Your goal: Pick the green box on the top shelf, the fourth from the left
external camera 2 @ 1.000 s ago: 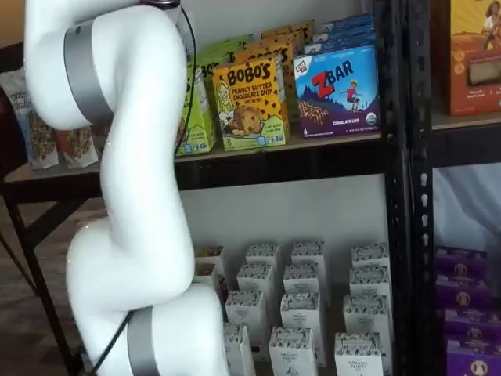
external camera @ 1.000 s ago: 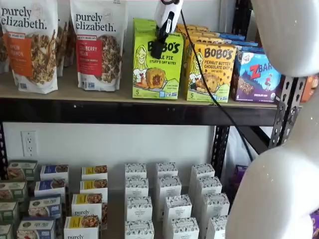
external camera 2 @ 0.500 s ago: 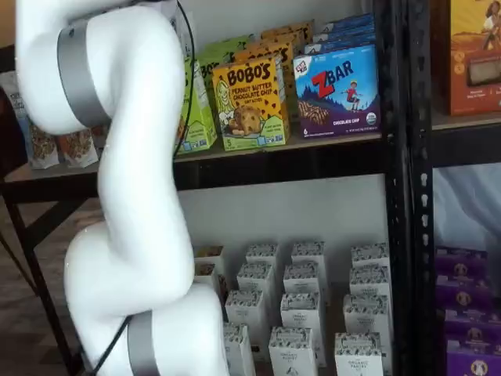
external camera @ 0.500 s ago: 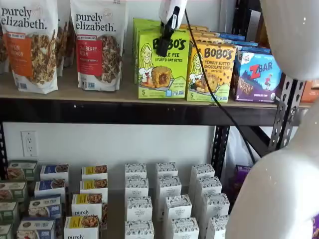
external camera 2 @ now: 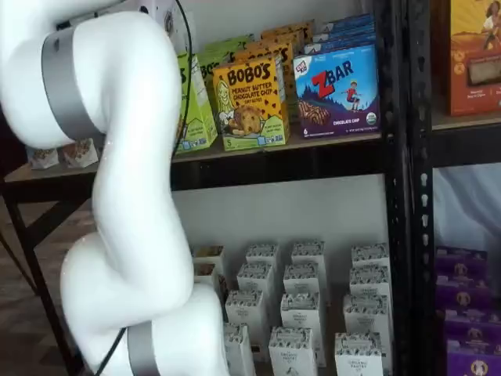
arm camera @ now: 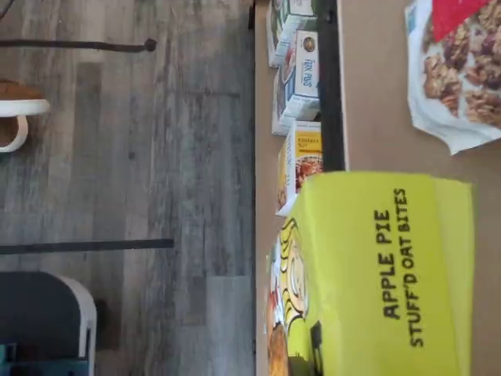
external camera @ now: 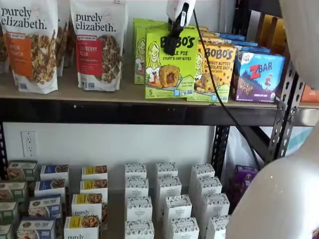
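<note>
The green box [external camera: 171,62] stands upright on the top shelf [external camera: 124,93] at its front edge, its long axis vertical and its printed face with the blonde cartoon girl turned out toward the room. In a shelf view it sits ahead of the green cartons lined up behind it, and its right edge overlaps the yellow-orange Bobo's box [external camera: 215,72] beside it. The blue ZBar box [external camera: 258,75] stands further right, and two granola bags [external camera: 98,45] stand to the left, apart from the green box.

The gripper [external camera: 174,40] hangs from the top of that view with a black cable [external camera: 214,94] trailing down beside it. Its black fingers lie against the box's upper front, closed on the box at its top.

In the wrist view the box's [arm camera: 383,274] top panel reads "APPLE PIE STUFF'D OAT BITES", with the girl's face on the front panel next to it and the wood floor [arm camera: 125,157] far beyond. In the other shelf view the white arm [external camera 2: 117,157] hides most of the box [external camera 2: 190,106], leaving only a side strip.
</note>
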